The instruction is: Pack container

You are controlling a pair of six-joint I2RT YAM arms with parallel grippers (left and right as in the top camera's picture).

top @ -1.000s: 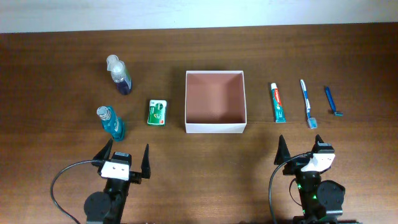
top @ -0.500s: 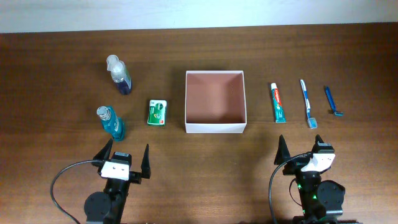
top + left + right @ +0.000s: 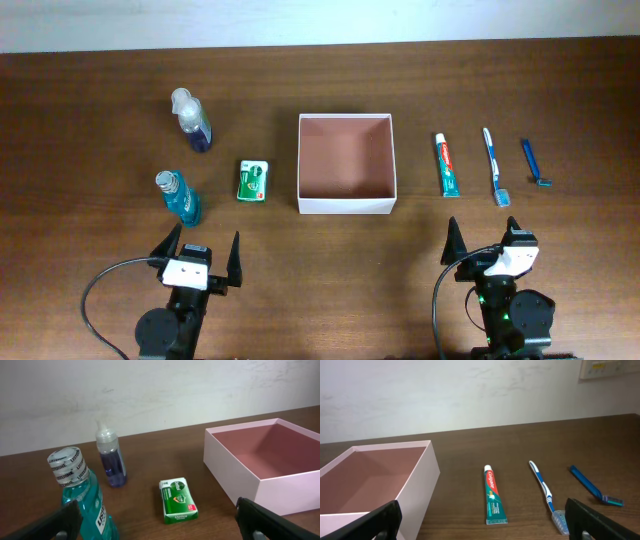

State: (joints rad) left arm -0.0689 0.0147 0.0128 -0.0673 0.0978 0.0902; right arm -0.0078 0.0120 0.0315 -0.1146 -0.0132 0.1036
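Observation:
The container (image 3: 346, 205) is a square shallow box, white outside, reddish-brown inside, empty, at the table's middle; it also shows in the left wrist view (image 3: 235, 475) and the right wrist view (image 3: 420, 485). Left of it lie a green packet (image 3: 253, 181) (image 3: 177, 500), a teal mouthwash bottle (image 3: 180, 196) (image 3: 80, 495) and a purple spray bottle (image 3: 192, 121) (image 3: 111, 457). Right of it lie a toothpaste tube (image 3: 447, 165) (image 3: 493, 494), a toothbrush (image 3: 494, 166) (image 3: 546, 494) and a blue razor (image 3: 534, 163) (image 3: 594, 486). My left gripper (image 3: 200, 258) (image 3: 160, 522) and right gripper (image 3: 485, 245) (image 3: 480, 522) are open and empty near the front edge.
Dark wooden table (image 3: 100, 200) with a pale wall behind (image 3: 150, 390). Black cables (image 3: 95, 290) loop beside each arm base at the front.

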